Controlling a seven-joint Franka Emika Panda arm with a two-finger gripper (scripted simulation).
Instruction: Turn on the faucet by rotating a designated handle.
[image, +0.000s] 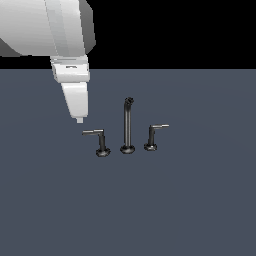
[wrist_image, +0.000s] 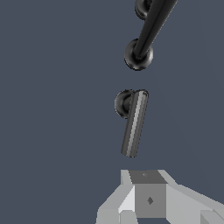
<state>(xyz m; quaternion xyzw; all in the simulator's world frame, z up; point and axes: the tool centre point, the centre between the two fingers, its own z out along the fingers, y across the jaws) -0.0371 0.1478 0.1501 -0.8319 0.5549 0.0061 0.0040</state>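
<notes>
The faucet is a dark three-piece set on the grey floor. Its tall thin spout (image: 128, 125) stands in the middle. The designated handle (image: 100, 140), with the thicker grey lever, stands on the exterior view's left of the spout. The thinner handle (image: 152, 136) stands on its right. My gripper (image: 79, 119) hangs above and just left of the designated lever's free end, not touching it. In the wrist view the designated handle (wrist_image: 134, 124) lies just beyond my gripper (wrist_image: 146, 175), whose jaws look closed together and empty. The spout (wrist_image: 148, 30) rises behind.
The white arm (image: 45, 25) fills the exterior view's upper left. The flat dark grey floor (image: 190, 210) stretches all around the faucet. The thinner handle's round base (wrist_image: 142, 8) shows at the wrist view's edge.
</notes>
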